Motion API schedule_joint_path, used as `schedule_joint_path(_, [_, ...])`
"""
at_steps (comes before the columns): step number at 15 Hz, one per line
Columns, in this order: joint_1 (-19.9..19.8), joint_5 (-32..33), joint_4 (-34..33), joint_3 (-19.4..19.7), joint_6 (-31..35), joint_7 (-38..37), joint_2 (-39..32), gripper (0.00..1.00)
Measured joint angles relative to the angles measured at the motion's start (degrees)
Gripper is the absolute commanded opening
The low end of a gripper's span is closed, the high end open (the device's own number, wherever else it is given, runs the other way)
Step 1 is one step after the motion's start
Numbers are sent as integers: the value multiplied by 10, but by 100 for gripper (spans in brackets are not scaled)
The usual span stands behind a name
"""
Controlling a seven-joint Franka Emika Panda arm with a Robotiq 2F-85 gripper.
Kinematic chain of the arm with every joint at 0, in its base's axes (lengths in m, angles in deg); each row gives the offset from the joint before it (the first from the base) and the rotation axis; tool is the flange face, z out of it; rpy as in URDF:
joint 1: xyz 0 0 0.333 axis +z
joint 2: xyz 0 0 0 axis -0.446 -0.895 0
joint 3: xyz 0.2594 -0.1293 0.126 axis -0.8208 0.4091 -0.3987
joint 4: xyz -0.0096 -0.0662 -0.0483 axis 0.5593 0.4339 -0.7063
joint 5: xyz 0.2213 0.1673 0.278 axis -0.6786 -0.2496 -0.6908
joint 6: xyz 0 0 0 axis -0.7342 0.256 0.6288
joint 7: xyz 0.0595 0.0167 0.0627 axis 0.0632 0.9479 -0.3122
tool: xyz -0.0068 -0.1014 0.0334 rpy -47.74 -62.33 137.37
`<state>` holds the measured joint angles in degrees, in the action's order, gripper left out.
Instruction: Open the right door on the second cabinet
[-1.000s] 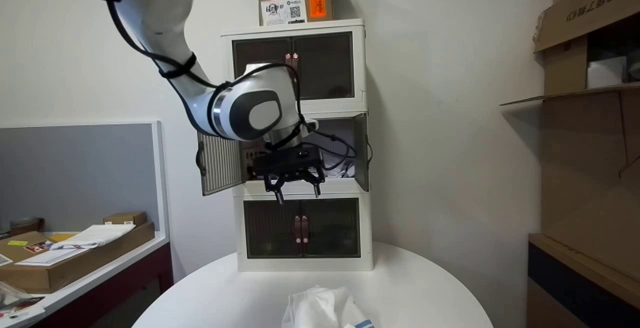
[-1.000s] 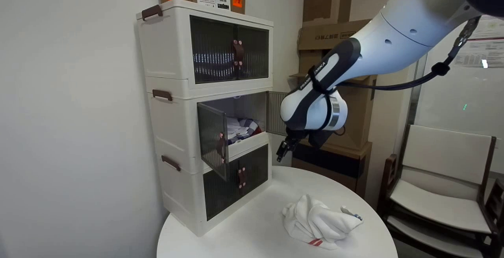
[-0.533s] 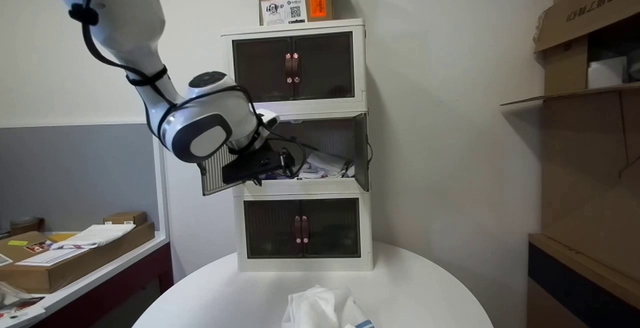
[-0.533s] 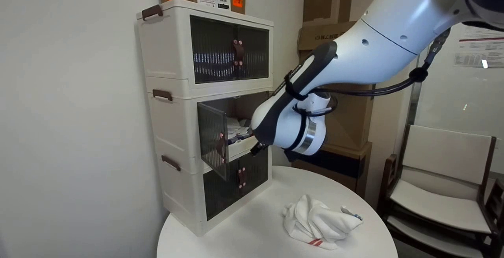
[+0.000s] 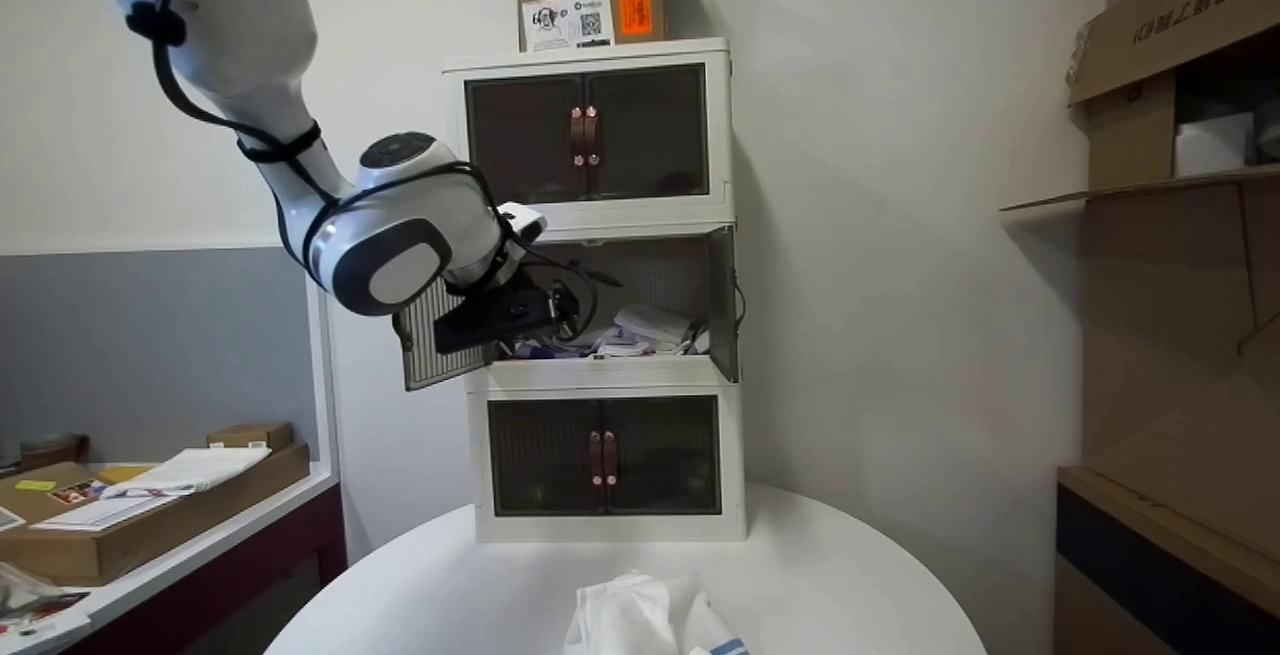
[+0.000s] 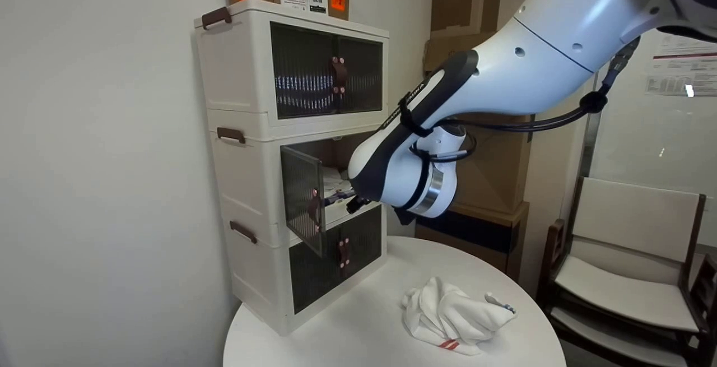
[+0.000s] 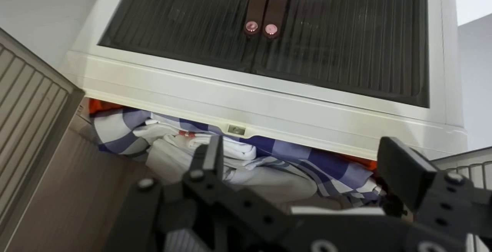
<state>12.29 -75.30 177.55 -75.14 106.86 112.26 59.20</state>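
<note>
The second cabinet [image 5: 600,372] is the middle white unit, also in an exterior view [image 6: 241,187] and the wrist view [image 7: 236,129]; both its doors stand open. Its right door [image 5: 723,305] is swung outward. In the upside-down wrist view, the right door [image 7: 32,125] shows at the left edge; in an exterior view the arm hides it. Clothes [image 5: 650,330], white and blue-checked, lie inside. My gripper [image 7: 307,167] is open and empty, at the compartment's front. It also shows in an exterior view [image 6: 355,204], tips near the opening, apart from the right door.
The left door [image 6: 302,199] stands open beside the arm. Units above [image 5: 590,135] and below [image 5: 605,455] have shut dark doors. A white cloth [image 6: 454,314] lies on the round white table [image 6: 364,339]. Cardboard boxes [image 5: 1180,335] stand at the side.
The gripper was pointing down in front of the cabinet. It has moved left and closer, and turned to face the compartment. In the last half second it rose slightly. The doors have not moved.
</note>
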Motion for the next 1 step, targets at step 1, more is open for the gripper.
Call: schedule_joint_path(1, [0, 0, 0, 0, 0, 0, 0, 100])
